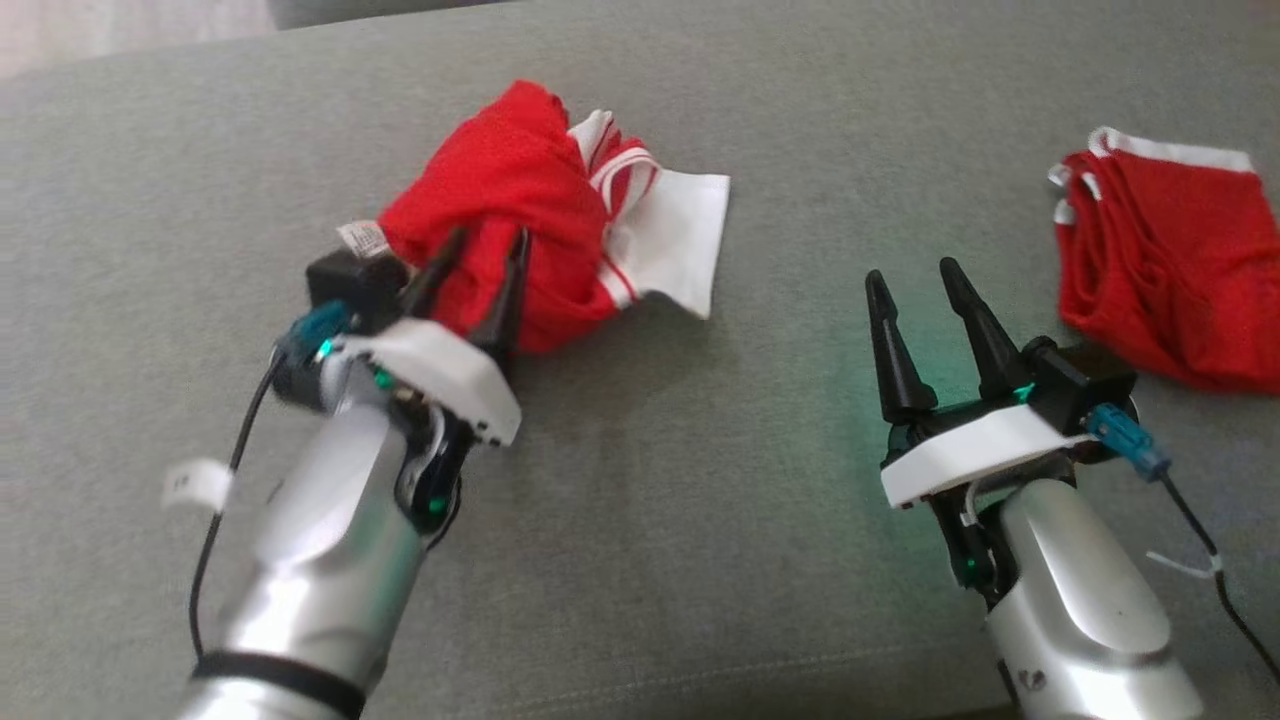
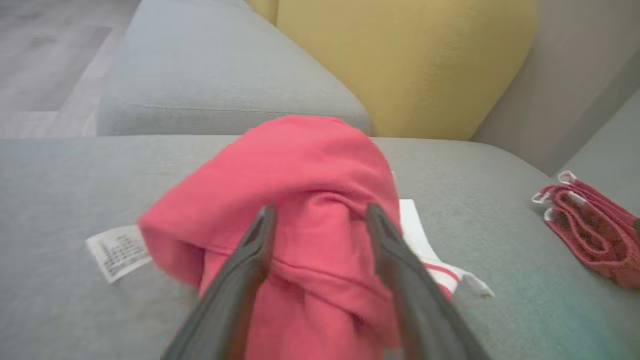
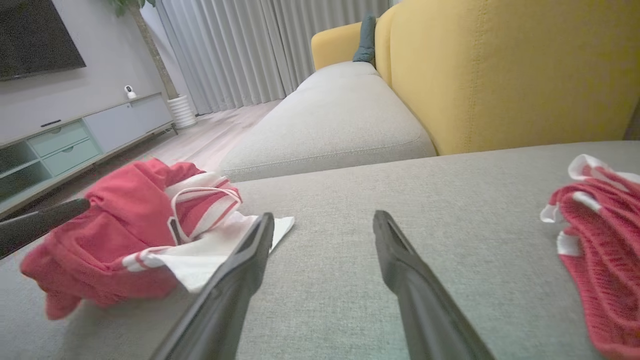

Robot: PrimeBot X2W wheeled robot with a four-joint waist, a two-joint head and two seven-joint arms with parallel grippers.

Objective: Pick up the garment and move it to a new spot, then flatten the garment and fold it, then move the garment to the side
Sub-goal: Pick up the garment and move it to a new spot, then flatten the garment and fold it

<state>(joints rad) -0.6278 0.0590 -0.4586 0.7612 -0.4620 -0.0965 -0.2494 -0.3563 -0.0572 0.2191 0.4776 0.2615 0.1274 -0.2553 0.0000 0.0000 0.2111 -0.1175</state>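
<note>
seat cushion: grey sofa fabric, and everything in play sits on it.
care label: a white tag on the left part of the seat cushion, poking out flat from the heap's left edge.
left gripper: over the left part of the seat cushion. Its fingers are parted and planted on the near side of the heap, with a ridge of red cloth bulging between them. It reads as no pinch, since the cloth lies slack.
red garment: left of the seat cushion's middle, bunched into a rounded heap. It rests on the fabric and is not lifted.
white panel: the garment's white, red-striped part, spilling out flat toward the seat cushion's middle.
right gripper: right of the seat cushion's middle, fingers wide apart with nothing between them, clear of both cloths.
second red garment: at the right edge of the seat cushion, a neat layered stack with white trim, untouched.
step in hand: my read is that the move to a new spot ends here, with the heap down and the left fingers apart. Flattening is up.
next move: it calls for finding real edges in that bundle. The white panel is the one clean free edge, and the right gripper is on that side of the heap. The left should take a hem by the care label, then the two draw apart low over the seat cushion. The risk is grabbing several layers and dragging the whole heap.
</note>
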